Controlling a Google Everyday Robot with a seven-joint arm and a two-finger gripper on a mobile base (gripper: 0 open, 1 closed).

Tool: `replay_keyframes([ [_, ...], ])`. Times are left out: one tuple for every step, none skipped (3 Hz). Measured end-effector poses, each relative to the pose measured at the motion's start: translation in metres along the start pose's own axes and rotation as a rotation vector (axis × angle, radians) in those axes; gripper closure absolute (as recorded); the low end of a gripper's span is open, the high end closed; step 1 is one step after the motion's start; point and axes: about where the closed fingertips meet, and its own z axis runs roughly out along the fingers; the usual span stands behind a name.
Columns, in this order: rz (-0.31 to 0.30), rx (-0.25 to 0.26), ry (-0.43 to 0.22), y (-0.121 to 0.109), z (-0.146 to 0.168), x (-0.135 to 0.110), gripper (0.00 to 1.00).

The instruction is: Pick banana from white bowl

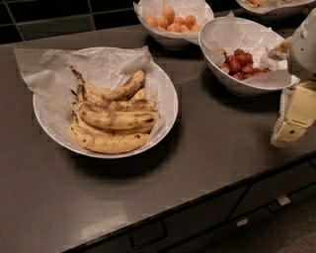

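Note:
The wide white bowl [170,106], lined with crumpled white paper, sits on the dark counter at the left. It holds several brown-mottled yellow bananas in a bunch. The banana [121,90] is the strongly curved one at the top of the pile, its dark stem pointing to the upper left. My gripper [295,118] hangs at the right edge of the view, pale yellow below a white wrist. It is well to the right of the bowl, above the counter's front right part, and holds nothing that I can see.
A deeper white bowl [247,88] with red fruit stands at the back right, just left of my gripper. A white bowl [170,42] with small orange fruit stands behind. Another paper-lined bowl [276,9] is at the top right. Drawers [148,234] run below the counter's front edge.

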Motion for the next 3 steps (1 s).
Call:
replay_keyframes([
  [-0.002, 0.003, 0.0, 0.0, -0.001, -0.001, 0.0],
  [-0.065, -0.005, 0.022, -0.008, 0.002, -0.026, 0.0],
  [-0.184, -0.009, 0.03, -0.017, 0.006, -0.076, 0.0],
])
